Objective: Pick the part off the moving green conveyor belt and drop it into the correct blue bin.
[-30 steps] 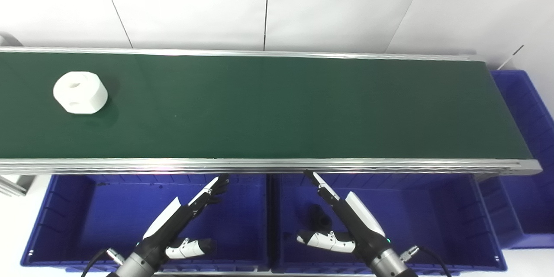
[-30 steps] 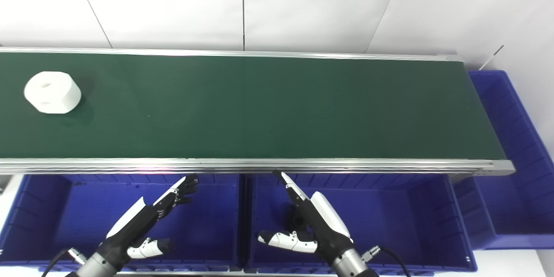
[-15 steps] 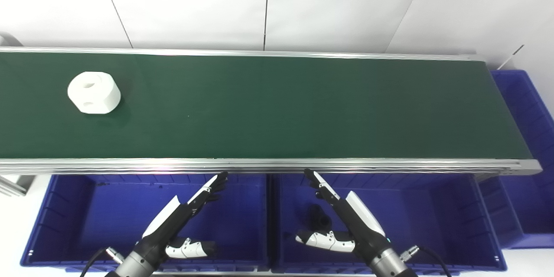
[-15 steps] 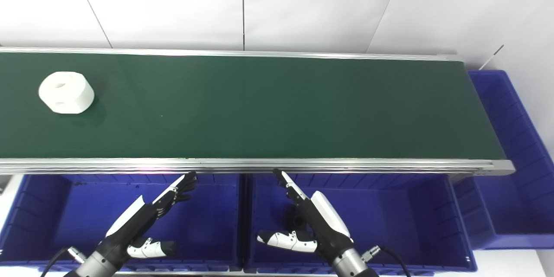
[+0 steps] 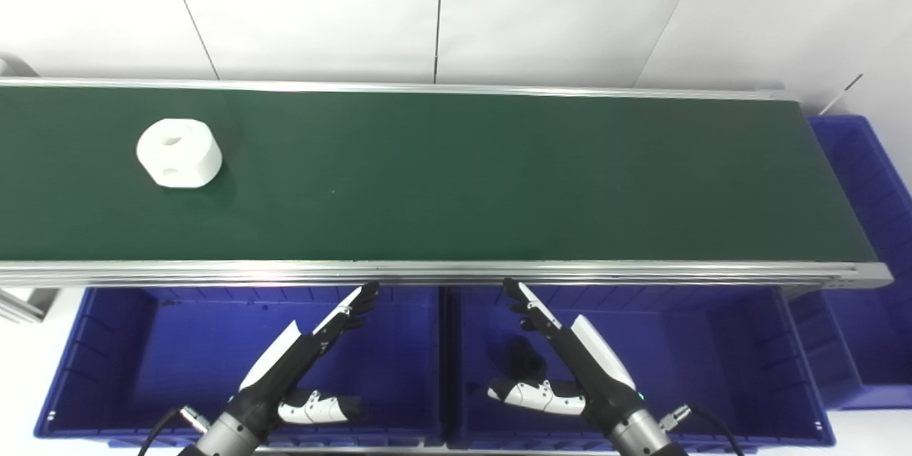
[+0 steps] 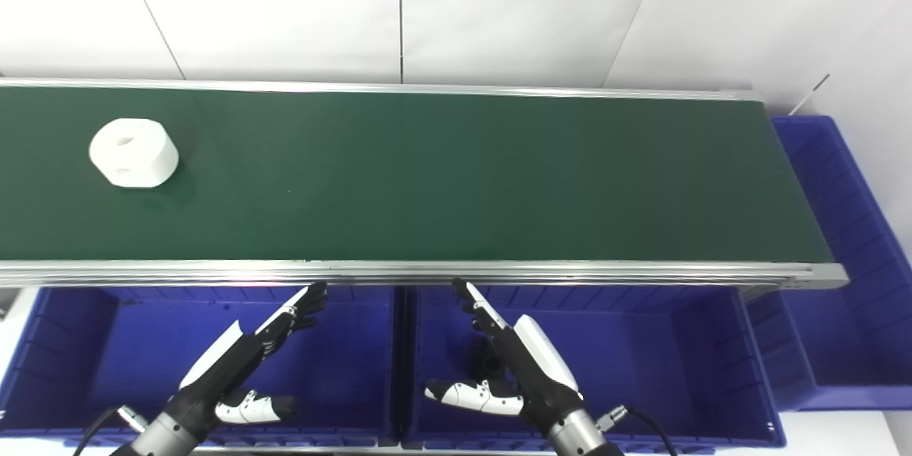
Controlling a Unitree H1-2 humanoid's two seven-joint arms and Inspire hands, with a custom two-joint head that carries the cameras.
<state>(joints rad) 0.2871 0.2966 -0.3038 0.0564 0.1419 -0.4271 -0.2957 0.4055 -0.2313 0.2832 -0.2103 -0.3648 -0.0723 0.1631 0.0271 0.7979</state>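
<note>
Left eye view: the green conveyor belt (image 5: 499,171) runs below white wall panels (image 5: 320,7); the white part (image 5: 179,153) sits far left. Right eye view: the left hand (image 6: 235,363) and right hand (image 6: 524,363), fingers spread wide and holding nothing, hover over the blue bins (image 6: 641,342) beside the belt's near rail (image 6: 570,272).

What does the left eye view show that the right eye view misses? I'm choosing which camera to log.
Only the left eye view shows the metal frame piece beside the left bin, with that bin's outer wall in full. Only the right eye view shows more of the end bin past the belt's right end. Both show the white part on the green belt, the left hand and right hand open above the bins, and a dark object in the middle bin.
</note>
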